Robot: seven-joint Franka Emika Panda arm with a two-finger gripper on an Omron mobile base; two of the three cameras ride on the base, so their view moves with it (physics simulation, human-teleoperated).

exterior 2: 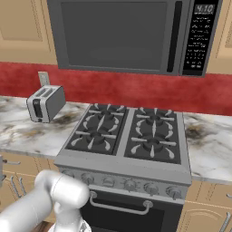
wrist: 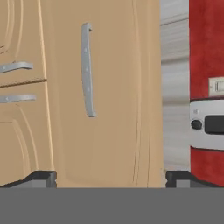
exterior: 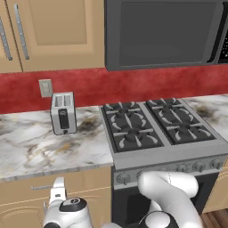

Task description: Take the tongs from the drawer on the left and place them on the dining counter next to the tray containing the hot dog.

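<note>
Tan drawer (wrist: 96,87) front is sitting shut right ahead of your gripper (wrist: 109,177), bar handle (wrist: 87,70) off-centre ahead of the widely spread fingertips (wrist: 41,177), not touching. Toaster (exterior: 63,113) is standing on the marble counter (exterior: 31,147) beside the stove (exterior: 156,127). Tongs are probably inside; you're not seeing them.

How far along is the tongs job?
Nothing looks done yet. The drawer is shut, its handle untouched. In hand: the gripper is open, empty, facing the drawer front short of the handle. Left: open the drawer, take the tongs out, carry them over to the dining counter.
</note>
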